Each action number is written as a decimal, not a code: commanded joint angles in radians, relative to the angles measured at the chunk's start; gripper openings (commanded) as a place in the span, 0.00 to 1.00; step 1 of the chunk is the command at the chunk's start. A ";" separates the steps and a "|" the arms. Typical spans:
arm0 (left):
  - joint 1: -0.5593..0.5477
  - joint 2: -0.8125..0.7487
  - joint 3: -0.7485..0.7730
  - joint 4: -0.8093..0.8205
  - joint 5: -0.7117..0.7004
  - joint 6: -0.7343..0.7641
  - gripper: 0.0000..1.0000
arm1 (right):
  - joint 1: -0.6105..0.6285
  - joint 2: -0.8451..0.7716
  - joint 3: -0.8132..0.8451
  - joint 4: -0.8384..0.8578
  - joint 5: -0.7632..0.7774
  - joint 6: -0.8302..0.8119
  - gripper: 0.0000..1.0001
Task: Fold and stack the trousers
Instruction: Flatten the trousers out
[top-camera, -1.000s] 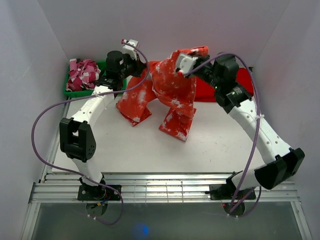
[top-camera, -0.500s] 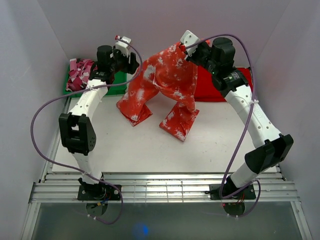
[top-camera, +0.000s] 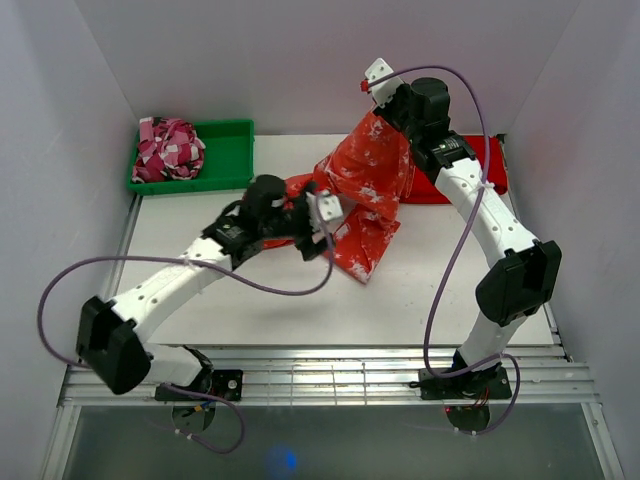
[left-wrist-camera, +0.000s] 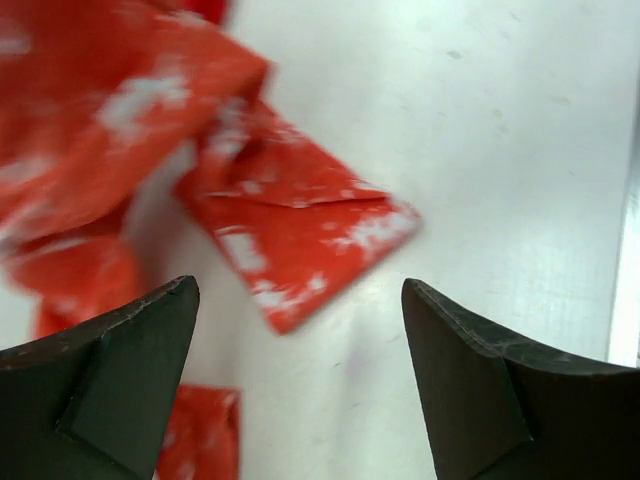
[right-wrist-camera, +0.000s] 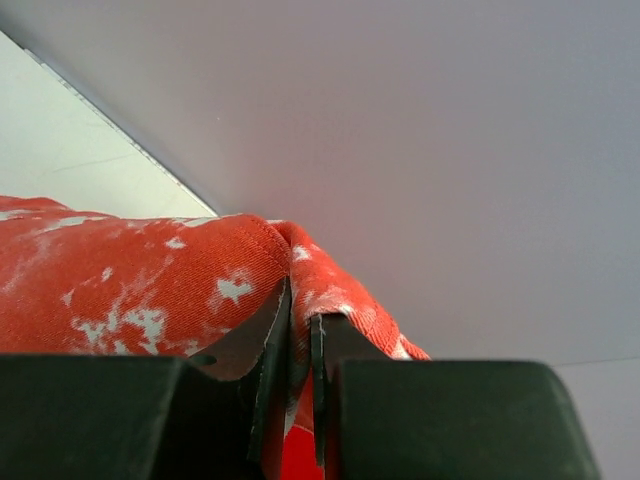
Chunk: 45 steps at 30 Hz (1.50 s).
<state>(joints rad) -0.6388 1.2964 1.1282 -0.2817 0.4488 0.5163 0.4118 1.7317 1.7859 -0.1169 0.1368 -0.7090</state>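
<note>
One pair of orange-red, white-speckled trousers (top-camera: 368, 185) hangs at the back of the white table (top-camera: 430, 290). It is lifted at one end by the right gripper (right-wrist-camera: 300, 320), whose two fingers are pinched tight on a fold of the cloth, close to the rear wall. From there the cloth drops to the tabletop, where one leg end (top-camera: 358, 255) lies flat near the middle. The other leg runs to the left behind the left arm.

The left gripper (left-wrist-camera: 298, 290) hovers well above the table just beside the trousers. Its two dark fingers (left-wrist-camera: 130, 370) are spread wide with nothing between them. In the left wrist view a folded leg end lies on the table beyond them, and the cloth nearer the camera is blurred.

One green bin (top-camera: 228, 150) sits at the far left corner with one bundle of pink-and-white cloth (top-camera: 168, 150) in it. One plain red folded cloth (top-camera: 455, 182) lies at the far right, partly hidden by the right arm.
</note>
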 joint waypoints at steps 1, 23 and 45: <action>-0.158 0.188 0.028 -0.115 -0.021 0.099 0.92 | -0.010 -0.021 0.050 0.125 0.041 0.014 0.08; -0.322 0.678 0.301 -0.051 -0.340 0.127 0.25 | -0.036 -0.113 -0.051 0.100 0.055 0.039 0.08; 0.950 0.590 0.203 -0.543 0.406 -0.596 0.00 | -0.071 -0.402 -0.285 0.037 0.041 0.017 0.08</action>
<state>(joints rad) 0.3088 1.7958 1.2987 -0.5922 0.9157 -0.0959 0.3500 1.4014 1.5249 -0.1482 0.1448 -0.6823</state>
